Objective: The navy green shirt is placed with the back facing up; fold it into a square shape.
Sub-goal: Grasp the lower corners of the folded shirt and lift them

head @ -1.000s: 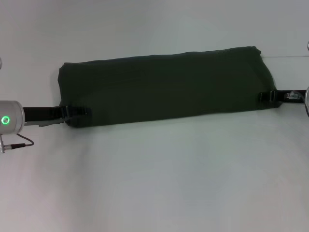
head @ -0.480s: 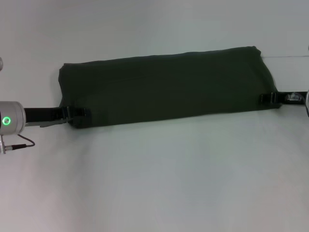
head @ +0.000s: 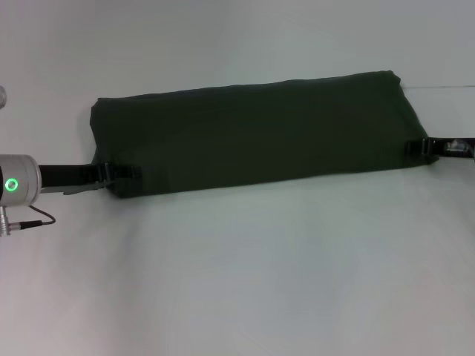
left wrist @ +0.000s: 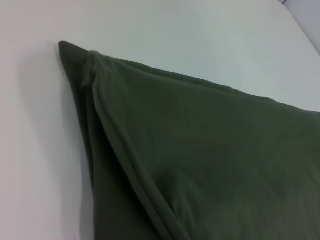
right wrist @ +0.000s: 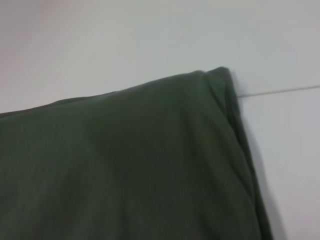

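Observation:
The navy green shirt (head: 252,133) lies folded into a long plain band across the white table (head: 260,282), with no lettering showing. My left gripper (head: 122,173) sits at the band's near left corner, its tip over the cloth. At the band's right end, my right gripper (head: 419,147) is open and just touches the edge. The left wrist view shows the shirt (left wrist: 200,150) with a hemmed, layered corner. In the right wrist view the shirt (right wrist: 125,160) shows its far right corner lying flat.
A thin seam line (head: 441,87) runs across the table at the far right. The left arm's silver wrist with a green light (head: 11,184) reaches in from the left edge. White table surface extends in front of and behind the shirt.
My right gripper has moved slightly to the right, still at the shirt's right end, and the cloth stayed in place. The left gripper has barely shifted.

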